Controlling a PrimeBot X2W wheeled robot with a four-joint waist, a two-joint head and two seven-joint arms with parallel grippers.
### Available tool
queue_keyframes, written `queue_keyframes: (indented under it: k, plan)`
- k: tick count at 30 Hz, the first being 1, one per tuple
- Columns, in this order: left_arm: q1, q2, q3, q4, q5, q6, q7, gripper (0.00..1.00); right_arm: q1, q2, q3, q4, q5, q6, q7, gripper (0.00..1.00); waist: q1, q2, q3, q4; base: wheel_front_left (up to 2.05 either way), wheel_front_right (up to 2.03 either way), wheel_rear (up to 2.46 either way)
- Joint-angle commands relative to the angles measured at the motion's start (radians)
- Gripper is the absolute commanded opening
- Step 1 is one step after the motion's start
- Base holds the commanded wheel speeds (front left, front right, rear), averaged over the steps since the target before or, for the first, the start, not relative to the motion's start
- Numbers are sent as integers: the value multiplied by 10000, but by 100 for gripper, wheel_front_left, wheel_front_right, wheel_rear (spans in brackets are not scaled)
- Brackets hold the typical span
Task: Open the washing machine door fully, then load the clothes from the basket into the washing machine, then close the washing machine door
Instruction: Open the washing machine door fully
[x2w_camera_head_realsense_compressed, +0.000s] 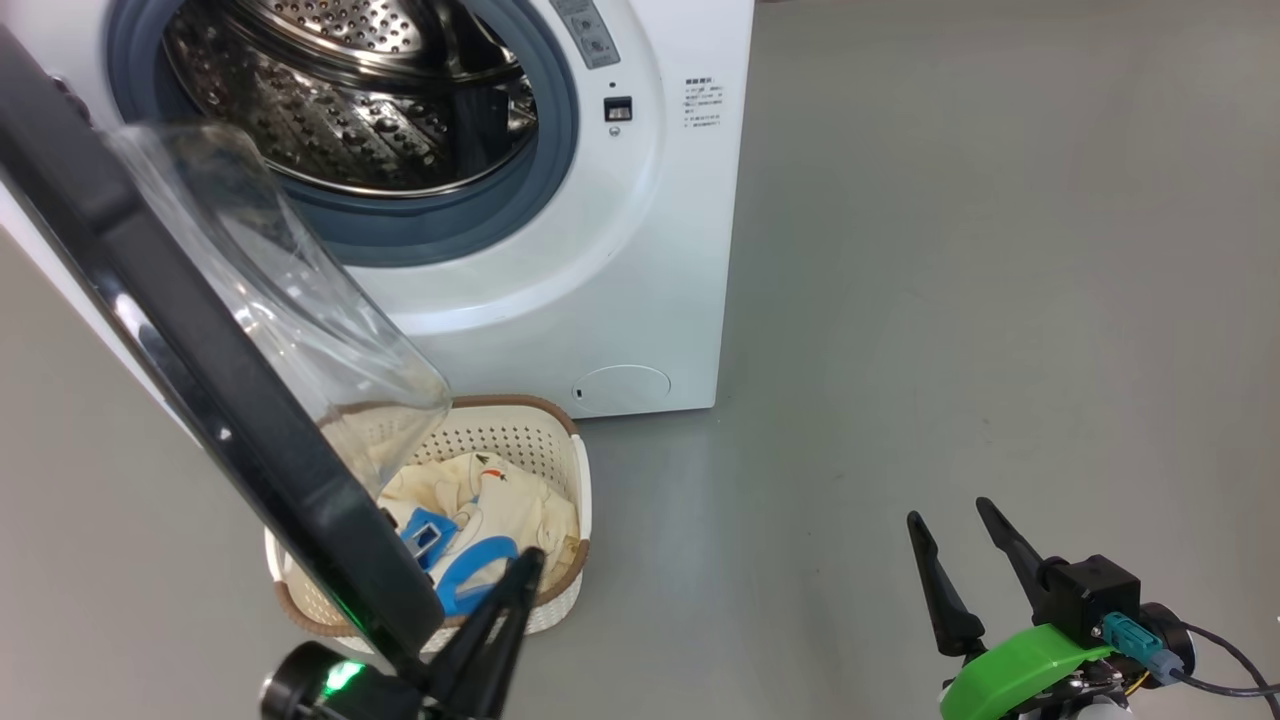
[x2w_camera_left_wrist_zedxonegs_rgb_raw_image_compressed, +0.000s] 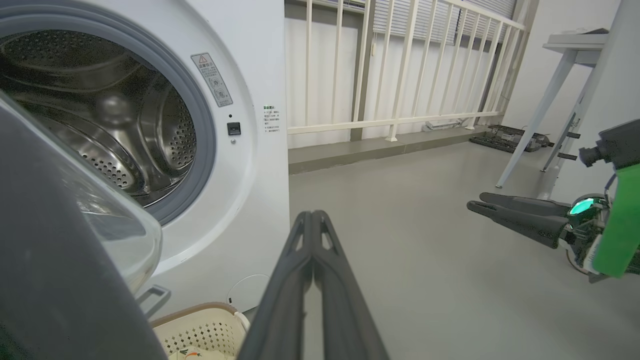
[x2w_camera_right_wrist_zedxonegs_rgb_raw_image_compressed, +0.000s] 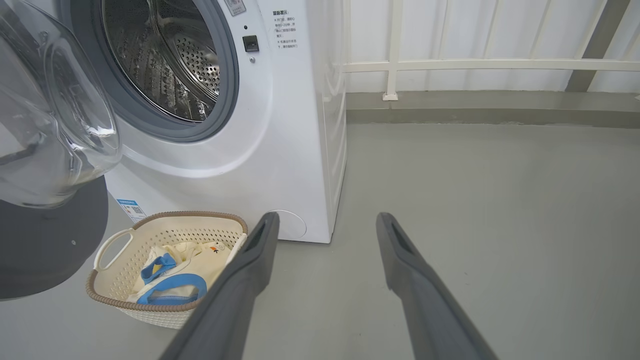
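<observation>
We count the first step as mostly done. The washing machine (x2w_camera_head_realsense_compressed: 640, 250) has its door (x2w_camera_head_realsense_compressed: 200, 400) swung out to our left and the steel drum (x2w_camera_head_realsense_compressed: 350, 110) lies bare, with nothing in it that we can see. We cannot tell whether the door is as far back as it will go.

The loading has not begun. Both pieces of the clothes (x2w_camera_head_realsense_compressed: 490, 510) lie in the basket (x2w_camera_head_realsense_compressed: 570, 450), which stands on the floor right at the foot of the machine's front. Closing the door comes last of all.

Our left gripper (x2w_camera_head_realsense_compressed: 530, 556) has its jaws pressed together on nothing and sits just beside the door's lower edge, above the basket's near rim. We cannot tell whether it touches the door. Our right gripper (x2w_camera_head_realsense_compressed: 950, 512) holds its jaws wide apart and empty, well apart from the basket, over bare floor to the right.

The door itself is what stands in the way. Its glass bulge (x2w_camera_head_realsense_compressed: 300, 290) hangs over the basket's left part, so we judge a reach from the right to be the clearer one. A white railing (x2w_camera_left_wrist_zedxonegs_rgb_raw_image_compressed: 400, 65) and a white table (x2w_camera_left_wrist_zedxonegs_rgb_raw_image_compressed: 565, 65) stand further off and block nothing.
</observation>
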Motion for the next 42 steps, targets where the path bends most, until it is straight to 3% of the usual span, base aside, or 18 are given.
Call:
queue_keyframes:
  k: [1,12,42]
  plan:
    - [-333,15,437,-127,65,-29,-49,0,-275,9,298,-187,64,29,-76,100,0,0,11,-20,0,0,0]
    - [-822,-321,1510,508,203,-29,-49,0,-246,9,265,-114,228,29,-76,100,0,0,100,-4,0,0,0]
    - [-349,-548,2195,427,703,-29,-49,0,-420,9,338,35,414,29,-76,100,0,0,191,1122,0,0,0]
